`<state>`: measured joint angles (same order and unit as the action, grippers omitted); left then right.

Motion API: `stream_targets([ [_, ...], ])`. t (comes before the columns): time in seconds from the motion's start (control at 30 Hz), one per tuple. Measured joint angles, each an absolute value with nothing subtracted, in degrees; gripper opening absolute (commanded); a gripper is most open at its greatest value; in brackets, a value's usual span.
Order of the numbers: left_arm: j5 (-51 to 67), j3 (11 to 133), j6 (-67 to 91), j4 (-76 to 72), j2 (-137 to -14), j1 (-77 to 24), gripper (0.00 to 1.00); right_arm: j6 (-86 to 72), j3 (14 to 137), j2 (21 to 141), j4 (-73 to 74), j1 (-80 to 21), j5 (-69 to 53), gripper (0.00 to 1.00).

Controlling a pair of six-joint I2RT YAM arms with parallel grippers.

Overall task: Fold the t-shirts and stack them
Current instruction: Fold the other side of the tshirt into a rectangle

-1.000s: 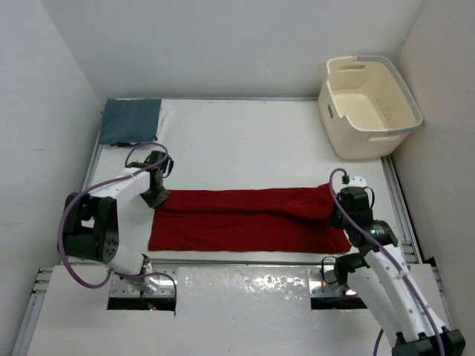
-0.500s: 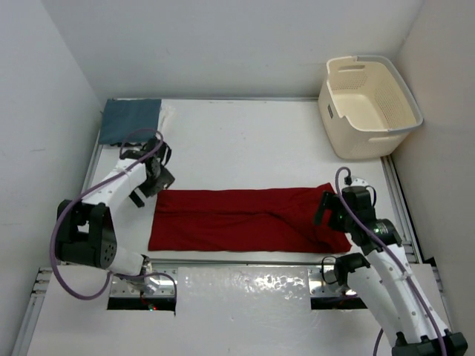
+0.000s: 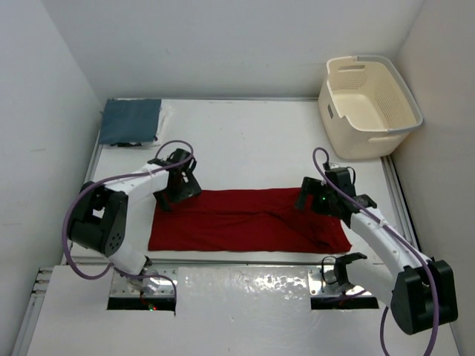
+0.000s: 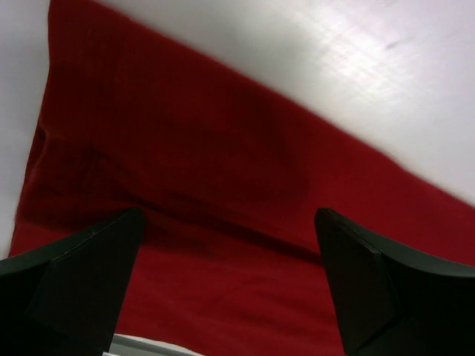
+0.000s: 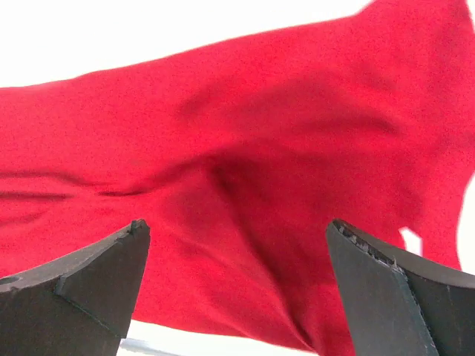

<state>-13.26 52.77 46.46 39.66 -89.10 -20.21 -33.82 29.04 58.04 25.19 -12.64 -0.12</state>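
A bright red t-shirt [image 3: 249,220] lies flat on the white table, folded into a long strip. My left gripper [image 3: 178,194] hovers open over the strip's far left corner. In the left wrist view the red cloth [image 4: 223,170] fills the frame under the left gripper [image 4: 228,219], with nothing between its fingers. My right gripper [image 3: 310,199] stands open over the far edge near the right end. The right wrist view has rumpled red cloth [image 5: 252,148] below the right gripper [image 5: 237,226]. A dusty blue-grey t-shirt [image 3: 130,121] lies folded at the far left corner.
A cream perforated laundry basket [image 3: 369,104] stands at the far right corner against the wall. White walls close in the table on the left, back and right. The metal table frame [image 3: 245,261] runs along the near edge.
Both grippers have opened and let go of the red t-shirt's ends. The left one moved right and the right one moved left, both now above the strip's far edge.
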Motion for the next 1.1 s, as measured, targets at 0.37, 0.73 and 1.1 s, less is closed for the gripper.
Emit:
stream_targets([
  [0.37, -13.0, 46.8, 46.6, 36.4, -89.8, -20.2, 1.0, -30.6, 27.8, 68.3, 9.1, -17.8, -11.1, 0.99],
  [0.73, -14.2, 47.5, 46.5, 36.6, -90.0, -20.2, 1.0, -26.8, 27.7, 70.9, 9.1, -23.4, -18.8, 0.99],
  [1.1, -18.3, 49.8, 46.0, 37.3, -90.0, -20.2, 1.0, -23.5, 28.7, 59.4, 23.2, -34.4, -28.8, 0.99],
])
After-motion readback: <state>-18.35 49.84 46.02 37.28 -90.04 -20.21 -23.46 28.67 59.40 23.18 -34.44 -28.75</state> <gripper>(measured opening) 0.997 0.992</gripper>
